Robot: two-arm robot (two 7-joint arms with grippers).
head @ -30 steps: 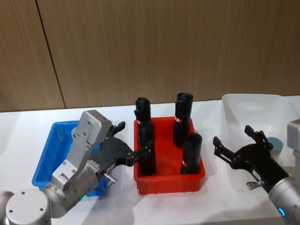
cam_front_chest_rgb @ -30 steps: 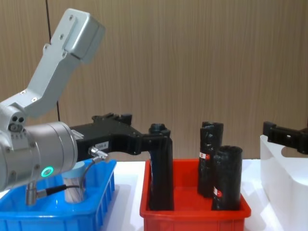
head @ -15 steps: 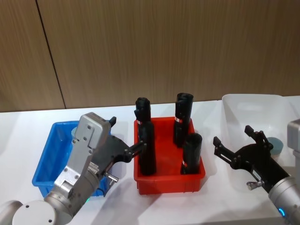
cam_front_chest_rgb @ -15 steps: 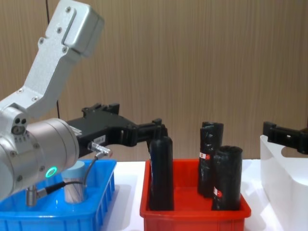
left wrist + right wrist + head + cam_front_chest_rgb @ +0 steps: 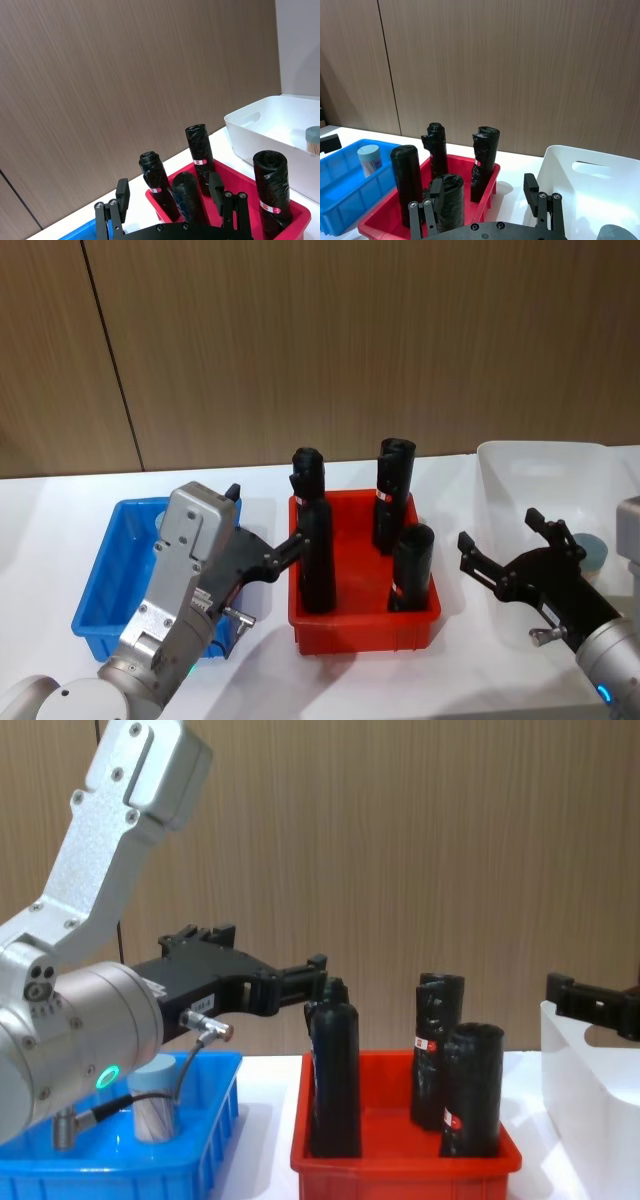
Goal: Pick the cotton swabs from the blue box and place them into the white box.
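Over the gap between blue box [image 5: 105,580] and red bin [image 5: 362,619], the left gripper [image 5: 266,519] gapes wide, empty (right gripper [image 5: 500,531] likewise).

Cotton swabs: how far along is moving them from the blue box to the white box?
Done: one tub of cotton swabs sits in the white box. In hand: nothing; the left gripper is open by the blue box, the right gripper open beside the white box. Left: a second tub in the blue box.

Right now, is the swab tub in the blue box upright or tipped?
Upright: in the chest view the tub stands straight in the blue box, pale blue lid level on top.
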